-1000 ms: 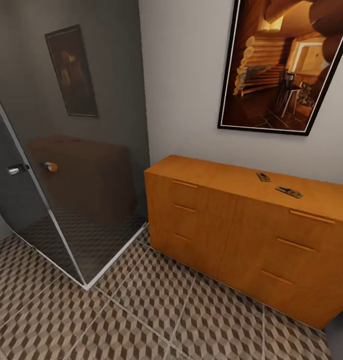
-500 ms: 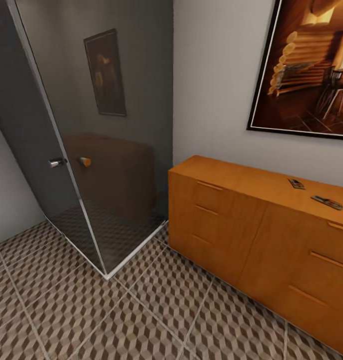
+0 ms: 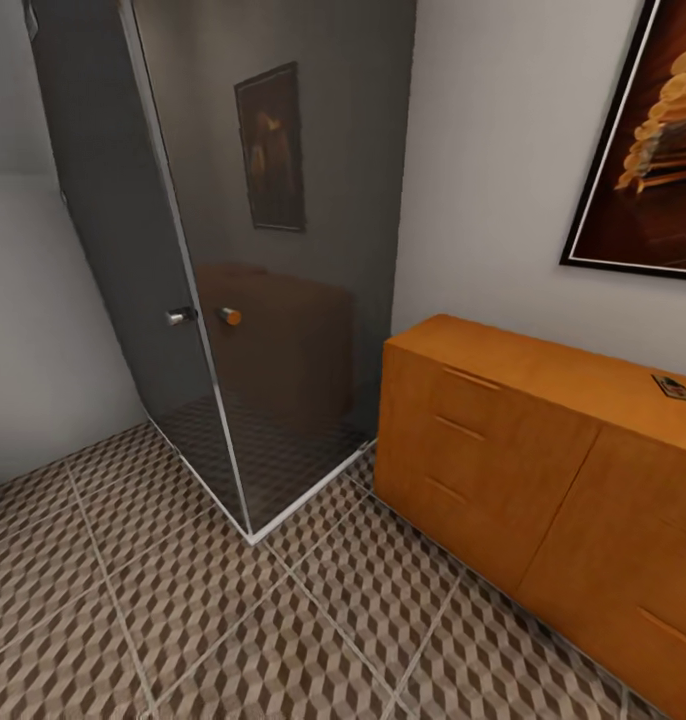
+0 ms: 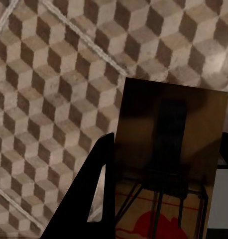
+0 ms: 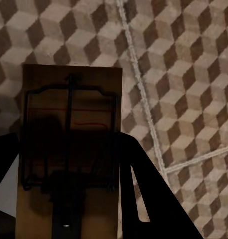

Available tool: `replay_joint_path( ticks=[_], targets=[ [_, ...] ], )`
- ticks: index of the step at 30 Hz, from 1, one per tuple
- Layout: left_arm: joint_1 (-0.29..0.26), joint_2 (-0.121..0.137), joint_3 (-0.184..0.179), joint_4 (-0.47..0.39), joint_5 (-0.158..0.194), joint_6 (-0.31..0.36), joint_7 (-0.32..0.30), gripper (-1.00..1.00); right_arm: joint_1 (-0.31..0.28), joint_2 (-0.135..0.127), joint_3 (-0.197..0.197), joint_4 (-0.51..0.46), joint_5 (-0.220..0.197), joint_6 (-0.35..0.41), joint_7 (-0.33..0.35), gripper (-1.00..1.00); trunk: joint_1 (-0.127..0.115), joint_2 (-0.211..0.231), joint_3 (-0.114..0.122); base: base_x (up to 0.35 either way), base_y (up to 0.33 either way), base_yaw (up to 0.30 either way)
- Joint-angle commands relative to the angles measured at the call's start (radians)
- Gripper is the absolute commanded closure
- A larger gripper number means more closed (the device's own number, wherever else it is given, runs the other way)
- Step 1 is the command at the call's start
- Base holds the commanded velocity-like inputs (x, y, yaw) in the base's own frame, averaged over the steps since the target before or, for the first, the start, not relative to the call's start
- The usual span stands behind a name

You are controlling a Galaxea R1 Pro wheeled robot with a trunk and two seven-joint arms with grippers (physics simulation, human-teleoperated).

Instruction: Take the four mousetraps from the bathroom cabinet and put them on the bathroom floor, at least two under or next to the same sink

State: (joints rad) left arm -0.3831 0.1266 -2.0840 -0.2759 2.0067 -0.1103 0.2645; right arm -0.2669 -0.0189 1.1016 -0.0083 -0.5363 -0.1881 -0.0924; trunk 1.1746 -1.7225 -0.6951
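- Carrying one mousetrap (image 4: 171, 164) pinched in the left fingers (image 4: 94, 199) and another mousetrap (image 5: 69, 149) pinched in the right fingers (image 5: 149, 194), both hanging over the bathroom floor (image 3: 233, 620).
- Each trap's long axis runs along the fingers holding it, flat face toward the camera.
- A third mousetrap (image 3: 672, 387) lies on the cabinet (image 3: 543, 480), near the middle of its top.
- My judgement: setting down beside the sink comes next.

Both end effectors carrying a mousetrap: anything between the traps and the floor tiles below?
Nothing visible. The left end effector holds a mousetrap over bare cube-pattern floor tiles; the right end effector holds another mousetrap over the same tiling.
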Motion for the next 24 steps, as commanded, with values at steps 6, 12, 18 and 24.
replay_joint_path(
  ticks=[6,12,18,24],
  targets=[
    [-0.002,0.001,-0.008,-0.005,0.006,-0.006,0.009,1.0,0.0,-0.002,0.009,-0.001,-0.01,-0.002,-0.003,1.0,0.0,0.0,-0.001,0.0,0.0,0.288],
    [-0.002,0.001,-0.008,-0.005,0.006,-0.006,0.009,1.0,0.0,-0.003,0.009,-0.001,-0.009,-0.002,-0.003,1.0,0.0,0.0,-0.001,0.0,0.0,0.288],
    [-0.002,0.001,-0.008,-0.005,0.006,-0.006,0.009,1.0,0.0,-0.002,0.009,-0.001,-0.009,-0.002,-0.003,1.0,0.0,0.0,-0.001,0.0,0.0,0.288],
    [-0.002,0.001,-0.008,-0.005,0.006,-0.006,0.009,1.0,0.0,0.0,0.009,-0.001,-0.008,-0.002,-0.003,1.0,0.0,0.0,-0.001,0.0,0.0,0.288]
  ],
)
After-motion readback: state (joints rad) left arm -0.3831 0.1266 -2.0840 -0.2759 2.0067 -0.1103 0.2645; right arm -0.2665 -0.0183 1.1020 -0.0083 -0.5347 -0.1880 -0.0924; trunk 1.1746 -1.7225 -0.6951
